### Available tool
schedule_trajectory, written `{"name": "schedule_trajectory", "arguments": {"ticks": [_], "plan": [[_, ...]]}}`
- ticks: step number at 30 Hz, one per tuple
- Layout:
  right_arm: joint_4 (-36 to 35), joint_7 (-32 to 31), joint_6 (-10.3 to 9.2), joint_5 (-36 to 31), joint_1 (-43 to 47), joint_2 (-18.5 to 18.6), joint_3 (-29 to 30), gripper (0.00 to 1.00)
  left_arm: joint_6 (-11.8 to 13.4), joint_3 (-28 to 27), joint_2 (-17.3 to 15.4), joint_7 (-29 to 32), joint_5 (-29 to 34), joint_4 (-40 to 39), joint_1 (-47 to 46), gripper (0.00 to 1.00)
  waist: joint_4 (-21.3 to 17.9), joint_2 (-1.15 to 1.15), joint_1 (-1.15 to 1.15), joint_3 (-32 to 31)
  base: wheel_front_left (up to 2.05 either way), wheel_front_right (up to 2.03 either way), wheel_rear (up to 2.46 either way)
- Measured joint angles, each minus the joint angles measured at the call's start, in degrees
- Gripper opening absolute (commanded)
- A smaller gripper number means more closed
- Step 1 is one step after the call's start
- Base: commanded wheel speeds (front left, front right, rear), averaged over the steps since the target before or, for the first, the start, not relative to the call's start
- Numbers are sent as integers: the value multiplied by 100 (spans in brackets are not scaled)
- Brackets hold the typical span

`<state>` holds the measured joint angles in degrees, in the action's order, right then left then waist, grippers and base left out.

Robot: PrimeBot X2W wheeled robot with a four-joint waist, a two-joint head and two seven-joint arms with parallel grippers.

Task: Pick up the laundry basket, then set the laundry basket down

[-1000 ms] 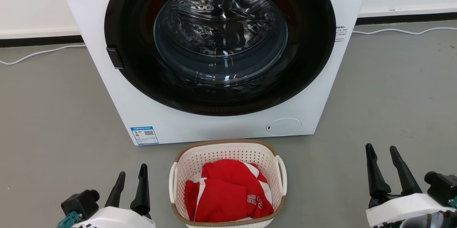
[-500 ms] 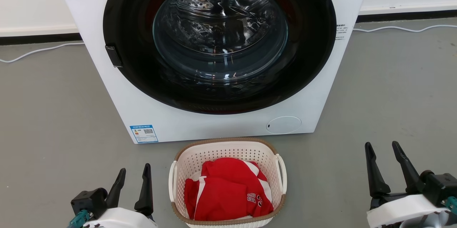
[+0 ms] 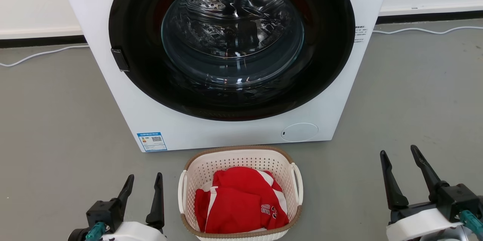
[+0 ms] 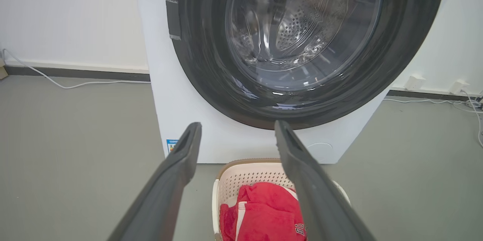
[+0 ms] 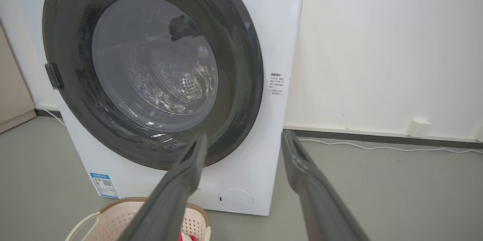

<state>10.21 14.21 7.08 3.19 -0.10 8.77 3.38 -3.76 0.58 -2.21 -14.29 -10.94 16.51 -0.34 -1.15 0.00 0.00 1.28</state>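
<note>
Floor stock: one washing machine (image 3: 211,135), one laundry basket (image 3: 241,147), one red garment (image 3: 241,203), one blue label (image 3: 152,141), two grippers (left gripper (image 3: 145,175), right gripper (image 3: 398,149)), two stretches of white cable (image 3: 41,54) (image 3: 426,30).

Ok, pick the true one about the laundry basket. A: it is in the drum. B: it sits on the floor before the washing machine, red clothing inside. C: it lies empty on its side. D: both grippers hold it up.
B: the laundry basket stands on the floor by the washing machine, red clothing inside, untouched.

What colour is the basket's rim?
Brown, woven-look, on the cream laundry basket; clearest in the head view.
</note>
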Motion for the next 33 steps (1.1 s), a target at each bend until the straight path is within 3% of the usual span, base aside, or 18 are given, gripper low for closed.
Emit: {"name": "schedule_trajectory", "arguments": {"ticks": [18,28,33], "plan": [[-66,0,0,-65,-2,-4,8,100,8,-1,-1,-11,92,-11,0,100,12,0,0,103,0,0,0],[-37,0,1,47,-348,-30,5,100,23,81,-4,-14,93,15,-202,100,19,0,0,580,0,0,0],[305,1,3,154,-753,-59,-3,100,22,193,-3,-35,92,323,-577,100,-12,0,0,953,0,0,0]]}}
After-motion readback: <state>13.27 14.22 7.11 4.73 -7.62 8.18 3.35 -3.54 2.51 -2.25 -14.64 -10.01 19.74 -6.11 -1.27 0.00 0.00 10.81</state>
